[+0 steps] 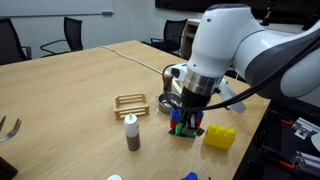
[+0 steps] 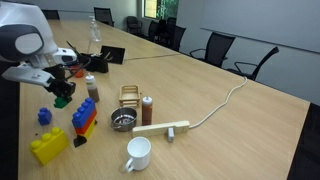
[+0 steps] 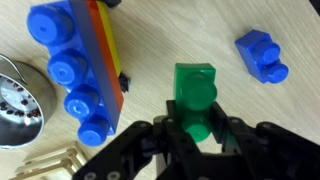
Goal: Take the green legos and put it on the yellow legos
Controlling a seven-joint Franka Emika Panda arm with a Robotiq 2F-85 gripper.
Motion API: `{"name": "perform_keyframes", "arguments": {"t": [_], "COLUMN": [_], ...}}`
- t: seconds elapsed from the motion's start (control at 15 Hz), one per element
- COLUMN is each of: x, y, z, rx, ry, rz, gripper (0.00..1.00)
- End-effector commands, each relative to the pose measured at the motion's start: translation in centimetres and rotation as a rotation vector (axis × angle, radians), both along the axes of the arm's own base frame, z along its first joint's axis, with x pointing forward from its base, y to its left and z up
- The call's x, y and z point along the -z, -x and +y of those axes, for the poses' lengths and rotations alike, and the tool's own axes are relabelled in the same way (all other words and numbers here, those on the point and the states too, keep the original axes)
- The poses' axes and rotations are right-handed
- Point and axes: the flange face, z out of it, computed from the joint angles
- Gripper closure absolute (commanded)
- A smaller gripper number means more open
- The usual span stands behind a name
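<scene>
Wrist view: the gripper [image 3: 195,132] enters from the lower edge of the picture, its two dark fingers [image 3: 160,135] pressed narrowly against either side of the green legos [image 3: 194,92], which is thus held with its studded face toward the camera. Beside it lies the blue-and-red stack [image 3: 85,70], a long brick assembly with blue studs and a thin yellow layer. A small blue brick [image 3: 262,55] lies apart on the opposite side. Part of a metal pot [image 3: 15,100] and of a wooden rack [image 3: 50,165] show at the picture's border. Exterior view: the arm reaches down over the table [image 1: 80,80] close to its near edge, with the gripper [image 1: 187,113] beside the blue-and-red stack [image 1: 190,128]. The yellow legos [image 1: 220,136] stands just beside, at the table edge. The wooden rack [image 1: 132,104] and a shaker bottle [image 1: 131,132] stand farther in from that edge. The held brick is visible here between the gripper fingers. Exterior view: the gripper [image 2: 62,92] carries the green legos [image 2: 62,101] near the end corner of the table [image 2: 250,110], between the small blue brick [image 2: 44,116] and the blue-and-red stack [image 2: 84,120]. The yellow legos [image 2: 47,146] sits nearest the table edge, apart from the held brick. Toward the middle stand the metal pot [image 2: 123,121], a white mug [image 2: 138,153], a power strip [image 2: 165,128] and a white cable [image 2: 222,103].
</scene>
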Motion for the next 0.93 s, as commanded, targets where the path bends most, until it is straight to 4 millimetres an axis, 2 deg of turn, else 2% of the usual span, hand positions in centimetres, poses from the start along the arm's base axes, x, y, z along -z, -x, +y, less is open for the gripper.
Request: {"name": "perform_keyframes", "arguments": {"t": [0.0, 0.6, 0.87], "x": [-0.9, -1.8, -2.1], "y": [2.0, 4.8, 5.7], "z": [-2.5, -6.5, -8.5], "rx": [0.086, 0.179, 0.173], "ry": [-0.029, -0.123, -0.090], "rz": [0.005, 0.032, 0.032], "gripper": [0.90, 0.90, 0.90]}}
